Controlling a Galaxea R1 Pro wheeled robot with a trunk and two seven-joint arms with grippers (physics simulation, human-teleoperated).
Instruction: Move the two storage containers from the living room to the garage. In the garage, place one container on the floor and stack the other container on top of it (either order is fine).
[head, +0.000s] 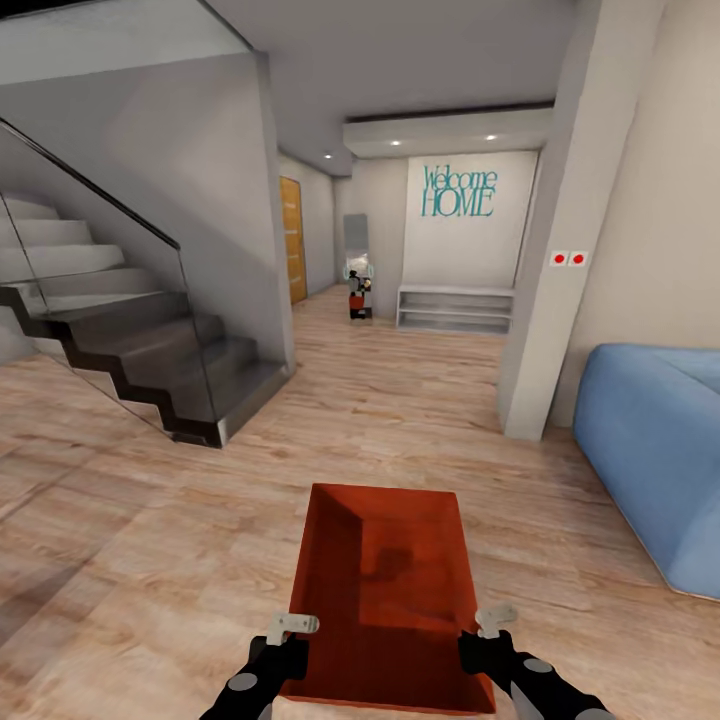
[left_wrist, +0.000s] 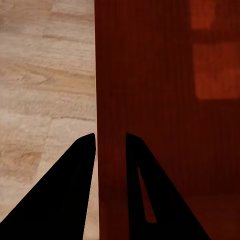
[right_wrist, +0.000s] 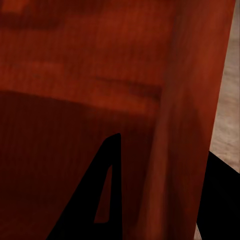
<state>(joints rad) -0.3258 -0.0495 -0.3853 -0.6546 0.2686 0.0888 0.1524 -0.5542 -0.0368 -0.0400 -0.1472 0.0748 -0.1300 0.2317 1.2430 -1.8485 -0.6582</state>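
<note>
Two arms reach forward at the head view's lower edge. The left gripper (head: 296, 640) clamps the storage container (head: 385, 585) on its left wall, lower centre; the right gripper (head: 478, 634) clamps its right wall.

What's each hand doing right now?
Left hand: shut on the storage container's left wall.
Right hand: shut on its right wall.

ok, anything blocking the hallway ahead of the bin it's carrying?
Nothing visible. Both grippers, left and right, clamp the storage container; plank floor runs open to the far wall. Staircase left, blue sofa right, both off-path.
</note>
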